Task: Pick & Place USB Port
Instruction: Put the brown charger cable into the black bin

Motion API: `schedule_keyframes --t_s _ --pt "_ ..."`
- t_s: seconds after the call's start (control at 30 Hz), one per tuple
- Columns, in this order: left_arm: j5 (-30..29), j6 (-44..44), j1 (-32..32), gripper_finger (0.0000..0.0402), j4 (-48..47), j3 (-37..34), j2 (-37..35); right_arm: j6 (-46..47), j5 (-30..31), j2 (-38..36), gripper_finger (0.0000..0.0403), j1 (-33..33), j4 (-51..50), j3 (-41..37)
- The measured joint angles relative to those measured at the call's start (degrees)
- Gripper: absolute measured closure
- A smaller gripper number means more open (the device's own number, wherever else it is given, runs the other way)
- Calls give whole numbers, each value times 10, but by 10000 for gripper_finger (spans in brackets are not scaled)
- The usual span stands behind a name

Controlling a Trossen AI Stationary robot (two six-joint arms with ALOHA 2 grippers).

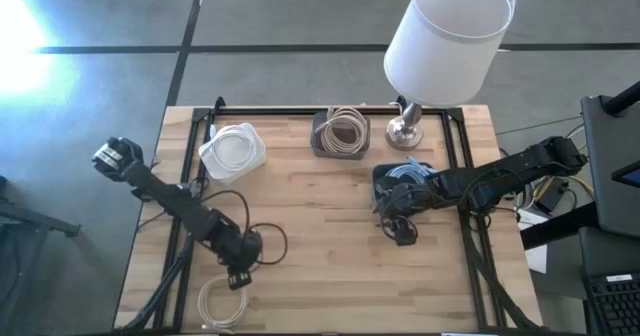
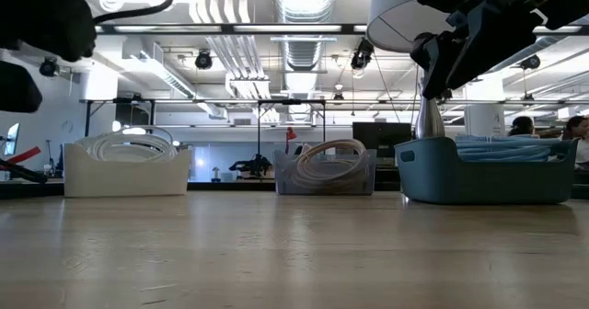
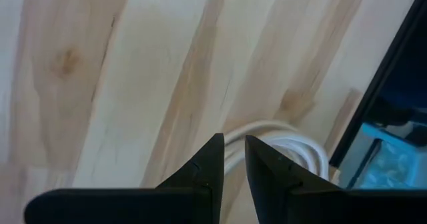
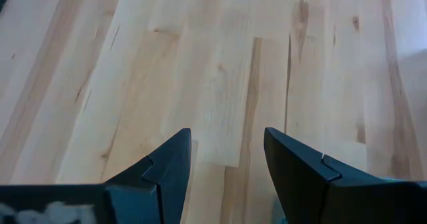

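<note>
A white coiled cable (image 1: 215,301) lies flat on the wood near the table's near edge, left of centre. My left gripper (image 1: 240,273) (image 3: 234,147) is above the coil's far right rim, its fingers closed to a narrow gap with white cable (image 3: 283,139) showing in and just past that gap. My right gripper (image 1: 400,228) (image 4: 227,141) is open over bare wood, just on the near side of a dark blue bin (image 1: 405,176) (image 2: 488,169) of blue cables. No USB port shows as a separate thing. My left gripper is over the white coil at its rim (image 3: 231,143) with nothing between its two fingers, coming from above and slanting down. The loops (image 3: 313,151) curve away below the tips, on the wood. The coil is not lifted.
A white bin (image 1: 232,148) (image 2: 127,166) with a white coil and a grey bin (image 1: 340,133) (image 2: 325,171) with a beige coil stand along the far edge. A lamp (image 1: 440,36) stands at far right, its base (image 1: 405,128) beside the blue bin. Bare wood (image 1: 320,246) fills the middle.
</note>
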Motion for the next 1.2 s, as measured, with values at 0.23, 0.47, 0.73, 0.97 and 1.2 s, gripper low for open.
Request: schedule_keyframes --t_s 0.23,0.47,0.73,0.97,1.2 --pt "3 -28 -30 337 -1 29 0 -2 0 0 218 0 -5 0" --pt "-32 -60 -64 337 -66 83 14 12 0 0 218 0 -29 0" --pt "-32 -36 -88 337 -73 75 83 35 0 -1 218 0 -33 0" --pt "9 -36 -88 337 -107 73 128 34 0 -1 218 0 -35 -1" --pt "23 -18 -88 300 -107 73 142 13 0 -1 218 0 -37 -1"
